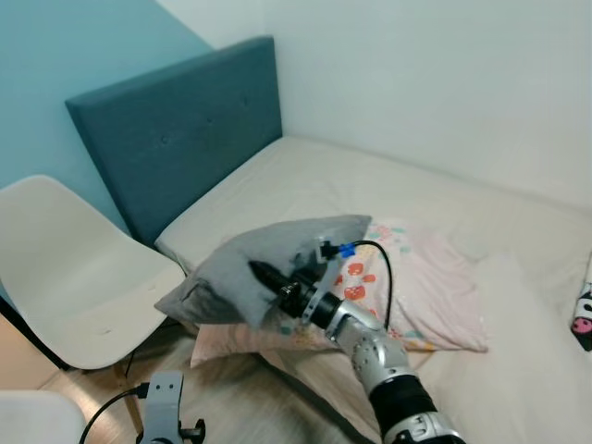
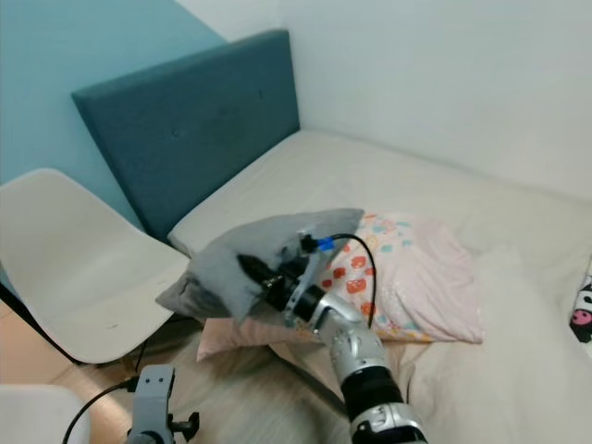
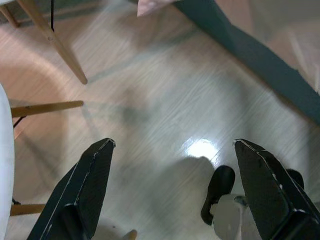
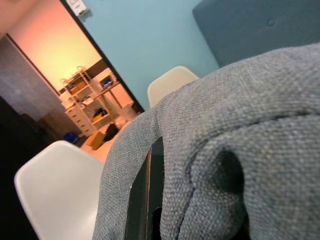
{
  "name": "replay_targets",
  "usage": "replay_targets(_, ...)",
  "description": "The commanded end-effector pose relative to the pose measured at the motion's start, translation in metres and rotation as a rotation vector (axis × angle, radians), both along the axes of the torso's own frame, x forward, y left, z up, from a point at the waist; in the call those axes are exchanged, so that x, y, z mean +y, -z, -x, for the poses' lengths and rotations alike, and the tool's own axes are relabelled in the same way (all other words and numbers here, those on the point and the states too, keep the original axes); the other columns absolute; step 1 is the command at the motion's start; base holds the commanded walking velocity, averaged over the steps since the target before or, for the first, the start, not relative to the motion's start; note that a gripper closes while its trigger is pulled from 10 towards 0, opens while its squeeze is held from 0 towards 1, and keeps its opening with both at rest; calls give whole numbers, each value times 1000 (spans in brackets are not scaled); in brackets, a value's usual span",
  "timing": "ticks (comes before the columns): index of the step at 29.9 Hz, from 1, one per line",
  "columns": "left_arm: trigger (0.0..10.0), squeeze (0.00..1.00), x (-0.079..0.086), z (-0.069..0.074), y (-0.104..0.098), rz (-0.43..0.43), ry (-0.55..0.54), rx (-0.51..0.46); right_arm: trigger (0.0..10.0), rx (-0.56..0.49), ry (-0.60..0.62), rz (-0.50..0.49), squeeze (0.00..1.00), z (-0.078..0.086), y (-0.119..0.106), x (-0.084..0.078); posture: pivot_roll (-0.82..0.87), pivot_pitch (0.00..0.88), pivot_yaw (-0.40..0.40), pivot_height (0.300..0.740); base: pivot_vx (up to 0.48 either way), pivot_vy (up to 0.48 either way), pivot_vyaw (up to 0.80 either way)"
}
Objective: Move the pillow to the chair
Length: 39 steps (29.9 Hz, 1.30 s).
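Note:
A grey pillow (image 1: 250,264) hangs lifted over the bed's near left corner, its left end drooping toward the white chair (image 1: 74,277). My right gripper (image 1: 264,275) is shut on the pillow, with the fabric bunched around its fingers (image 4: 145,200). In the right wrist view the grey cloth (image 4: 240,150) covers most of the frame and the chair (image 4: 170,82) stands beyond it. The chair's seat is bare and sits just left of the pillow, slightly lower. My left gripper (image 3: 172,145) hangs open over the wooden floor.
A pink patterned pillow (image 1: 416,287) lies on the bed (image 1: 398,194) under the grey one. A blue headboard (image 1: 176,129) stands behind the chair. A black-and-white toy (image 1: 583,319) sits at the bed's right edge. A second white chair (image 4: 55,185) is nearby.

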<state>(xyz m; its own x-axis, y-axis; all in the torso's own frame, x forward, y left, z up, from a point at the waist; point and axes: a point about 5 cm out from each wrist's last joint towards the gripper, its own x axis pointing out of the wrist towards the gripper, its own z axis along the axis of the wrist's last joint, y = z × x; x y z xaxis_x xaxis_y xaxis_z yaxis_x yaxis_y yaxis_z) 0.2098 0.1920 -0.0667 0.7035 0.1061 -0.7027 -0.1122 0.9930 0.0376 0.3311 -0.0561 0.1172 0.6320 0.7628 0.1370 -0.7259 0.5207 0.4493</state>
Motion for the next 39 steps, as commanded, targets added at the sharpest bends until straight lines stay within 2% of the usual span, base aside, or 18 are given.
replay_targets(1, 10000, 0, 2, 6, 3, -3, 3, 28, 0, -50, 9, -4, 4, -4, -10, 5, -112, 0, 63, 716, 0, 0, 800)
replay_targets(13, 10000, 0, 3, 9, 5, -4, 11, 39, 0, -54, 38, -13, 12, -8, -14, 4, -111, 0, 76, 716, 0, 0, 800)
replay_targets(22, 10000, 0, 3, 8, 5, 0, 22, 38, 0, -73, 23, -46, 16, -6, -17, 9, -116, 1, 82, 716, 0, 0, 800)
replay_targets(30, 10000, 0, 0, -5, -3, -3, 51, -12, 0, -80, 9, -48, 12, -5, -19, 14, -111, 1, 80, 716, 0, 0, 800)
replay_targets(31, 10000, 0, 0, -8, -5, -7, 52, -25, 9608, -106, -10, -28, 0, -3, -20, 16, -112, 0, 79, 716, 349, 0, 0)
replay_targets(33, 10000, 0, 0, -11, -7, -7, 53, -37, 10000, -126, -16, -18, 0, -3, -23, 18, -113, 1, 80, 716, 414, 0, 0)
replay_targets(39, 10000, 0, -1, -18, -12, -2, 48, -67, 10000, -168, -22, -28, 0, -3, -31, 19, -114, 1, 79, 716, 480, 0, 0)
